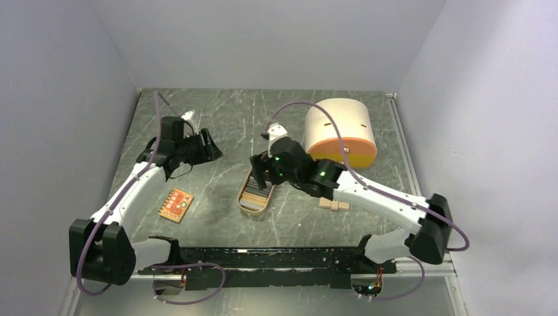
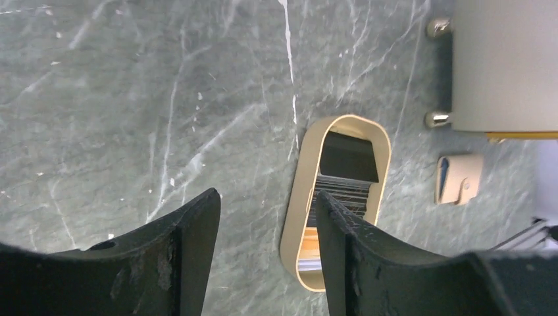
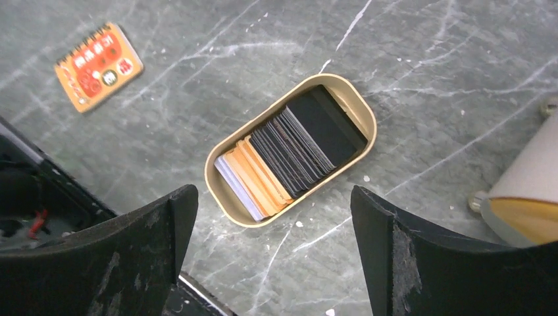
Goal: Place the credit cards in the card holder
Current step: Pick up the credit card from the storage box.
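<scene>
The card holder, a small beige wallet, lies flat on the table right of the oval tin. In the left wrist view the card holder shows a blue strip at its edge, likely a credit card; I cannot tell for sure. Several cards, black, orange and pale, stand packed in the tin. My right gripper hovers open high above the tin's far end, with nothing between its fingers. My left gripper is at the back left, far from the holder. In its own view the left gripper is open and empty.
The oval tan tin sits mid-table under my right wrist. A large cream box with an orange front stands at the back right. An orange-red dotted piece lies front left. A black rail runs along the near edge.
</scene>
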You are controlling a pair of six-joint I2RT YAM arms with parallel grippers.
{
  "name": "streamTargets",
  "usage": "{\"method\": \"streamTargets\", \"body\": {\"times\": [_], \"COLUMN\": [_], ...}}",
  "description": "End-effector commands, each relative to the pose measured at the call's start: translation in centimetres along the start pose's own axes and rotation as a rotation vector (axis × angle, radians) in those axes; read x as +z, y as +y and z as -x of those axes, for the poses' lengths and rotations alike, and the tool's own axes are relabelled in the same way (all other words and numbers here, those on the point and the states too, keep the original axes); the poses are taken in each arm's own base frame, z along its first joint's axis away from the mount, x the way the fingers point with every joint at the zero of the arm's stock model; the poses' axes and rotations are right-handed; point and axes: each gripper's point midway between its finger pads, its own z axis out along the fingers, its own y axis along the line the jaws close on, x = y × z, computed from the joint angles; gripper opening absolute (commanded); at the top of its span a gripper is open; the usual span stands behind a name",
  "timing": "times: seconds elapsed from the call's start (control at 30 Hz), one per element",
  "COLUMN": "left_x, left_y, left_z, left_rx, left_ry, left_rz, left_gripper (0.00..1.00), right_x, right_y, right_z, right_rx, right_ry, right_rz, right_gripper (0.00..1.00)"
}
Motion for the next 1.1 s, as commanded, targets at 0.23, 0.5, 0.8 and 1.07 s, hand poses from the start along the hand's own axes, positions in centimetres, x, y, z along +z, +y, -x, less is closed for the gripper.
{"method": "streamTargets", "body": {"times": [0.23, 0.5, 0.8, 1.07], "left_x": [-1.5, -1.1, -0.6, -0.3], "left_y": [-2.5, -1.0, -1.0, -0.9], "left_z": [-3.6, -6.6, -8.1, -8.6], "left_rx": [-0.17, -0.201, -0.233, -0.251], "left_ry": [0.099, 0.131, 0.165, 0.178], "left_rz": [-0.356, -0.306, -0.333, -0.337], "left_gripper": [0.5, 0.5, 0.48, 0.47], "right_x": [7.7, 8.6, 10.0, 11.0], "right_y": [2.5, 3.1, 2.4, 3.7], "right_z": [-3.0, -5.4, -8.8, -11.8], "right_rx": [-0.292, -0.551, -0.683, -0.732], "right_ry": [0.128, 0.153, 0.216, 0.296], "right_rz": [0.031, 0.075, 0.099, 0.224], "right_gripper": [0.81, 0.94, 1.0, 1.0]}}
